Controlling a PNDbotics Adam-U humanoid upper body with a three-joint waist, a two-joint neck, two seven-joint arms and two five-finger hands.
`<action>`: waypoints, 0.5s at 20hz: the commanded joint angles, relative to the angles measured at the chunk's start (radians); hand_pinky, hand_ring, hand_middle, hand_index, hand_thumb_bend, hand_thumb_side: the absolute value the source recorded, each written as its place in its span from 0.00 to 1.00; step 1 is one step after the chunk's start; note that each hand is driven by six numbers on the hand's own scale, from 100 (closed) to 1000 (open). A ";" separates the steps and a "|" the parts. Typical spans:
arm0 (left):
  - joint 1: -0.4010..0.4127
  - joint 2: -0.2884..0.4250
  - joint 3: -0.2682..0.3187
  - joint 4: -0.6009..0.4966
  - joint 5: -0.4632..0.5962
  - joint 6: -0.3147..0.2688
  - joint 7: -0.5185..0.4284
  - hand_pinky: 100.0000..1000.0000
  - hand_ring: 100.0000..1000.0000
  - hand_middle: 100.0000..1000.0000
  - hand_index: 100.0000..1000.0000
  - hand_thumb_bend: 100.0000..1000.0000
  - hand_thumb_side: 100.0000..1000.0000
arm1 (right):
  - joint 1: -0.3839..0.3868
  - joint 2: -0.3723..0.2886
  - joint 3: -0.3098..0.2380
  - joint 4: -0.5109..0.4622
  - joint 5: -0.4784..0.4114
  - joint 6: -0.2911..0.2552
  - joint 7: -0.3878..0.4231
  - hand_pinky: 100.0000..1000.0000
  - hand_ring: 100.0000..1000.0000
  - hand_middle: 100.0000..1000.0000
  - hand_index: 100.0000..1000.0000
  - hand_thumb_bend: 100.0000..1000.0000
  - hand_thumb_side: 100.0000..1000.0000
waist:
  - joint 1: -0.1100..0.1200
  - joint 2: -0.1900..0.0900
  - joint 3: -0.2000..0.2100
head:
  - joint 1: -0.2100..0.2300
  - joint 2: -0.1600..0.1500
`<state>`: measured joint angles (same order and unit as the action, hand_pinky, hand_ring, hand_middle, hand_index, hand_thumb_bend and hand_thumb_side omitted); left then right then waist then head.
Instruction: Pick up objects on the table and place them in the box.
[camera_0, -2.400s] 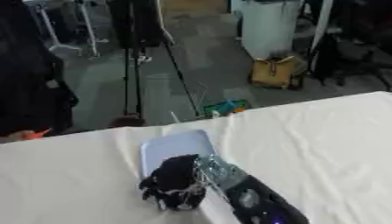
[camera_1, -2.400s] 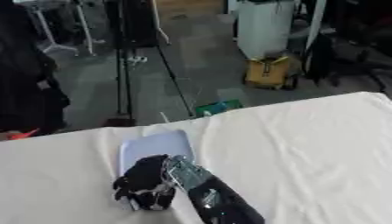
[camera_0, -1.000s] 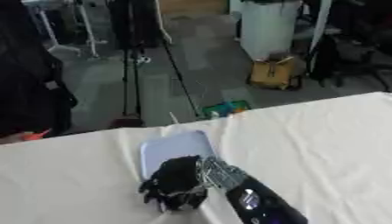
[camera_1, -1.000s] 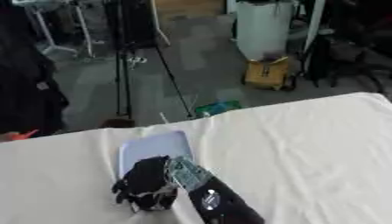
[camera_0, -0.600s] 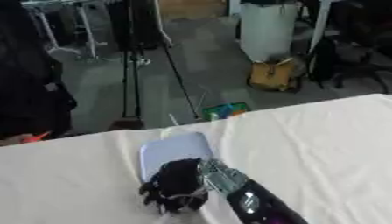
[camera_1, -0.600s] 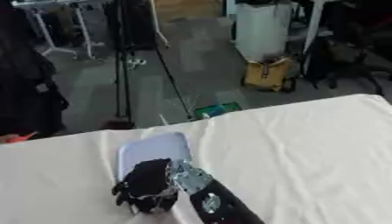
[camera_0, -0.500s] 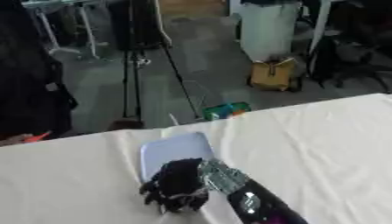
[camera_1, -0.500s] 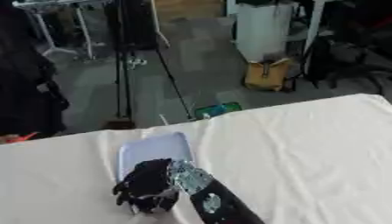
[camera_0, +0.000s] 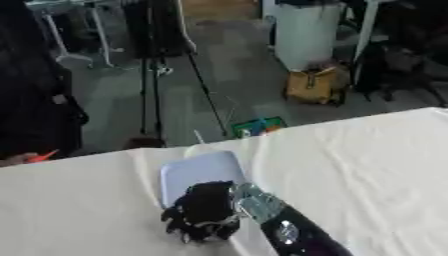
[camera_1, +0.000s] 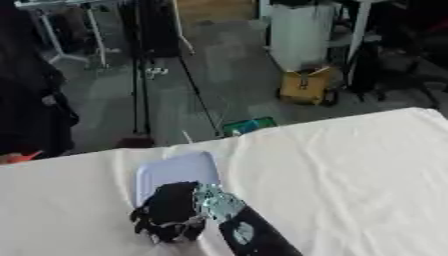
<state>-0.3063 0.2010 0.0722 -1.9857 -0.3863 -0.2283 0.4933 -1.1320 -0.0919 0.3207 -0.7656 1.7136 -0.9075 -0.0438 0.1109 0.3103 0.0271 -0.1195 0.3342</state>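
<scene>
Our right hand (camera_0: 203, 217), black with a silver wrist, lies low over the white-clothed bench (camera_0: 367, 165) toward its near edge, left of the middle. The arm comes up from the bottom edge of the view and slants toward the far left. The fingers are curled downward with their tips toward the cloth, but we cannot tell whether they close on anything, since whatever may lie beneath the palm is hidden by the hand itself. Our left hand shows in neither eye view.

Just beyond the right hand, touching or partly under its far side, sits the pale lavender flat rectangular box with rounded corners (camera_0: 199, 170). It lies flat on the cloth near the far edge of the bench, its long side running away from us. We can make out nothing inside it.

To the right, the cloth runs wrinkled out to the right edge of the bench. Beyond the far edge, on the grey floor, lies a small green and orange object (camera_0: 259, 126).
</scene>
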 joint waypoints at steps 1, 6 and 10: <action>-0.002 0.026 0.012 -0.014 0.001 0.001 -0.002 1.00 1.00 1.00 0.89 0.00 1.00 | -0.018 -0.017 -0.003 0.012 0.015 0.001 -0.006 0.00 0.14 0.23 0.25 0.00 0.00 | -0.006 -0.024 -0.002 | 0.005 0.009; 0.001 0.031 0.013 -0.014 -0.001 0.002 -0.002 1.00 1.00 1.00 0.89 0.00 1.00 | -0.033 -0.018 -0.006 0.004 -0.007 0.001 -0.002 0.00 0.12 0.22 0.24 0.00 0.00 | -0.010 -0.033 -0.007 | 0.009 0.018; 0.004 0.036 0.013 -0.014 -0.002 0.004 -0.002 1.00 1.00 1.00 0.89 0.00 1.00 | -0.051 -0.021 -0.007 -0.016 -0.048 0.001 0.010 0.00 0.11 0.21 0.23 0.00 0.00 | -0.016 -0.041 -0.012 | 0.014 0.024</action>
<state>-0.2981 0.2099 0.0777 -1.9857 -0.3863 -0.2260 0.4914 -1.1541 -0.0996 0.3206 -0.7578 1.6848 -0.9073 -0.0386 0.0972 0.2960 0.0127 -0.1086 0.3516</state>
